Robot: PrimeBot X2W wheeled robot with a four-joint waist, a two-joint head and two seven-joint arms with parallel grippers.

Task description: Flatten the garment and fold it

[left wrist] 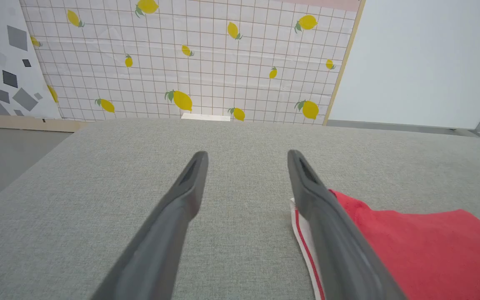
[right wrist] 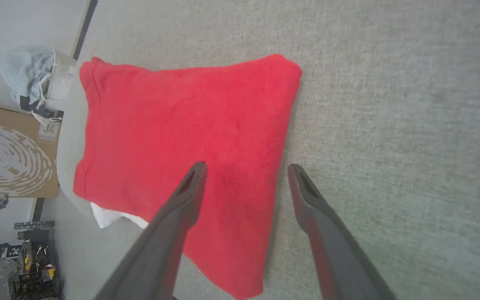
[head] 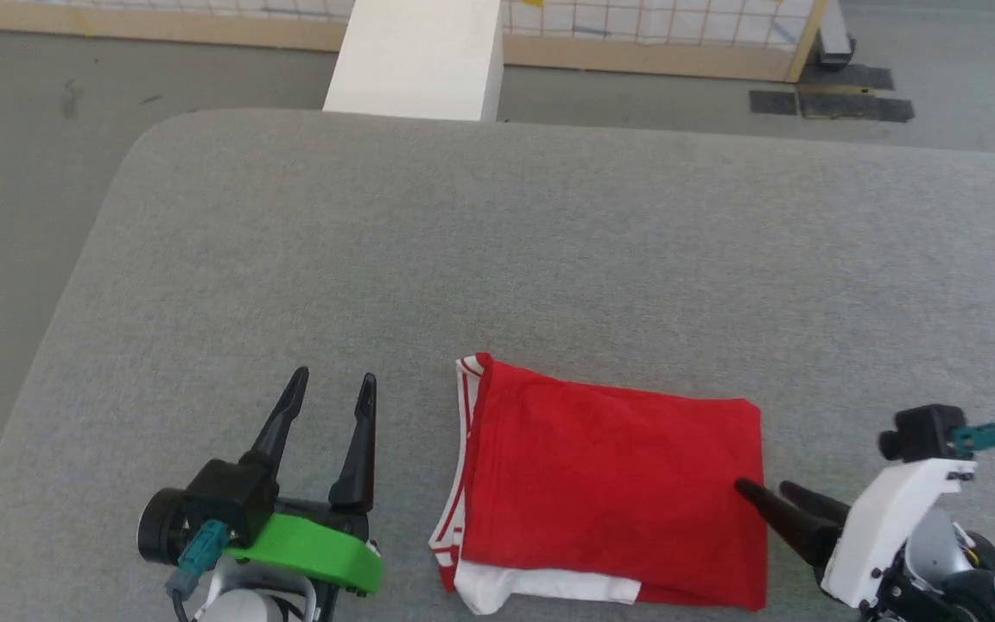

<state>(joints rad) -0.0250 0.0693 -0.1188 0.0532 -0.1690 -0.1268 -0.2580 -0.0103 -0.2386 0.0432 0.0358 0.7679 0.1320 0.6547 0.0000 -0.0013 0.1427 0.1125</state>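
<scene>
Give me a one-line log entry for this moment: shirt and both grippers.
shirt: folded, on grey pad | left gripper: open, empty, beside shirt | right gripper: open, empty, straddling shirt's edge

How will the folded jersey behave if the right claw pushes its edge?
Probably floppy: the jersey lies in soft layers, so a push would likely bunch it rather than slide it. The grey fabric surface may grip it. Lifted by one edge, it would likely unfold.
</scene>
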